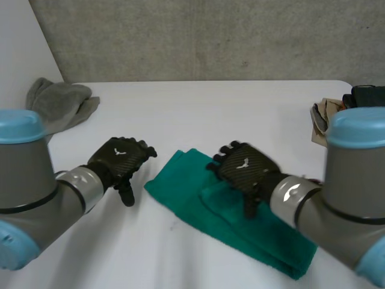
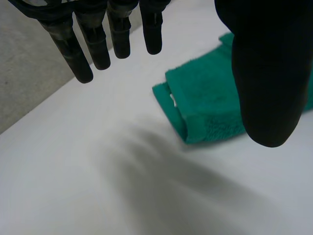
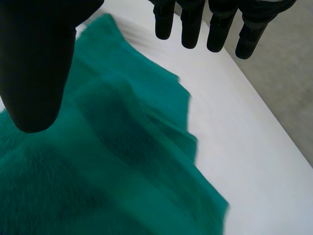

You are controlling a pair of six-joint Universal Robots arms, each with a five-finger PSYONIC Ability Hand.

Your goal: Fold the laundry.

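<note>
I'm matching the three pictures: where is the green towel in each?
Head view: green towel lies under the right robot hand.
Left wrist view: partly behind the left robot hand's thumb.
Right wrist view: under the right robot hand's palm.
Shared landmark: the white table.

towel (image 1: 174, 183) partly behind right hand (image 1: 243, 168), clothes pile (image 1: 322, 117) cropped

The white surface (image 1: 198, 114) has rounded far corners. A green towel (image 1: 180, 183) lies flat on it in the near middle, folded into a long band that runs slantwise from the centre towards the near right. A crumpled grey cloth (image 1: 60, 105) sits at the far left corner, well apart from the towel. At the far right edge lies a bunched beige cloth (image 1: 320, 120), with a dark item (image 1: 367, 96) just beside it.
</note>
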